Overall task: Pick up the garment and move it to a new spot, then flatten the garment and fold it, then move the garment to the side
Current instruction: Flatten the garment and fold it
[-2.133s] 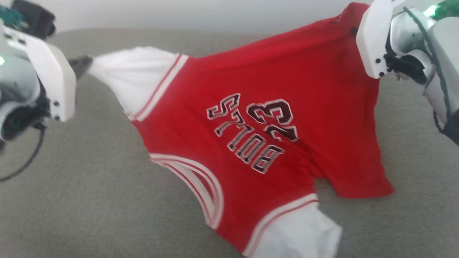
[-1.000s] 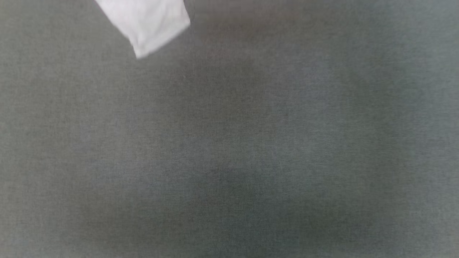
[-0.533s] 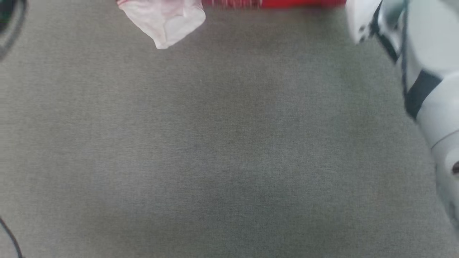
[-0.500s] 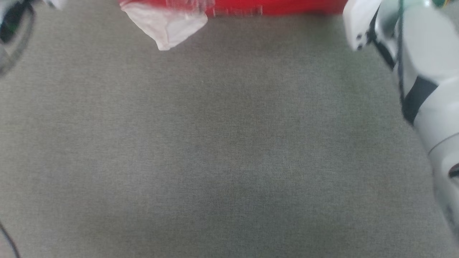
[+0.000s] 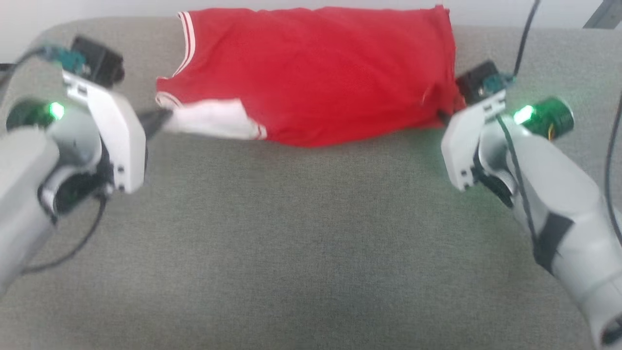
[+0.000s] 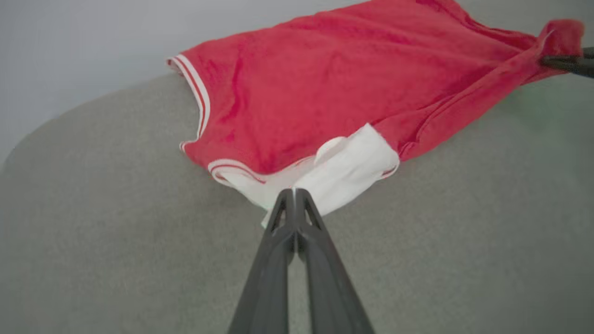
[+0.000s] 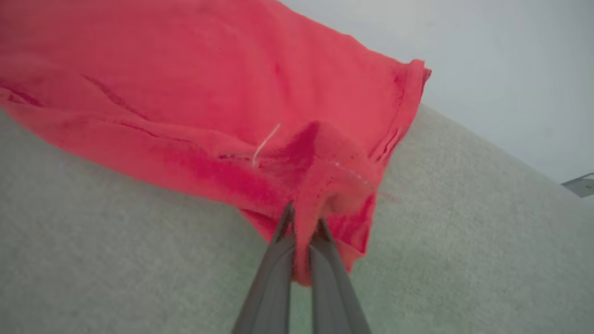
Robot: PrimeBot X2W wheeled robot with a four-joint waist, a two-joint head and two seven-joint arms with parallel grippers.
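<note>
We held the shirt [image 5: 316, 73] stretched flat along the far edge of the grey table [image 5: 311, 233], its plain red side up. Our left hand [image 6: 293, 197] was clamped tight on the white sleeve [image 6: 343, 171] at one end. Our right hand [image 7: 304, 222] pinched a bunched red corner at the other end.

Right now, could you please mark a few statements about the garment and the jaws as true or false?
1. The garment rests on a grey fabric surface. True.
2. The left jaws are shut on a white sleeve. True.
3. The right jaws hang open, clear of the cloth. False: they are shut on a red corner.
4. Both jaws grip the same sleeve. False: they hold opposite ends.
</note>
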